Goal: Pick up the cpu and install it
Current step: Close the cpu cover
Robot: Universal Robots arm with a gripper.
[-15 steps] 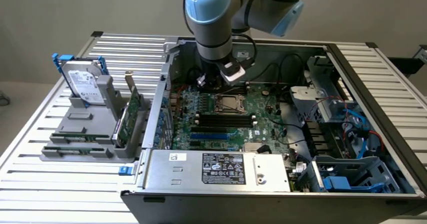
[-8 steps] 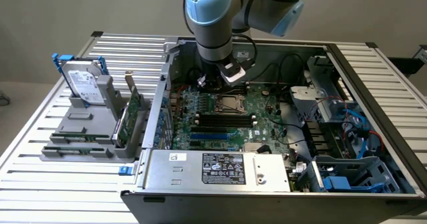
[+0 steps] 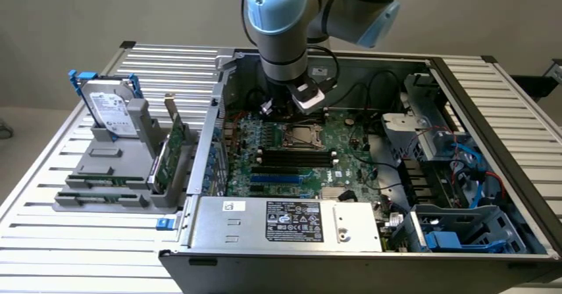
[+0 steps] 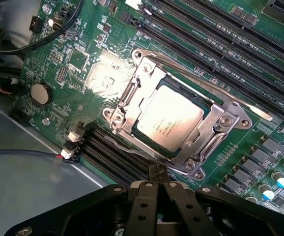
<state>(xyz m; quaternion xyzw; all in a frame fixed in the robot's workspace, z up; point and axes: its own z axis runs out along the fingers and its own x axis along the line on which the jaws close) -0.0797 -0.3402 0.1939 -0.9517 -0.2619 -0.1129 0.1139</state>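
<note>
On the exterior view's left a hard drive (image 3: 110, 106) stands in a grey rack (image 3: 105, 189); rightward, the arm (image 3: 281, 31) hangs over the motherboard (image 3: 351, 169). Closer up, the wrist view gives the cpu (image 4: 169, 120), silvery-grey and square, lying flat inside the socket frame (image 4: 132, 98), the gripper (image 4: 156, 173) pressed together and empty just beside it

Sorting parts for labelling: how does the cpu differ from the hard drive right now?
The cpu is small and lies flat in its socket frame; the hard drive is far larger and stands upright in a grey rack outside the case. The hard drive has blue handles, the cpu none. Both are silvery.
</note>
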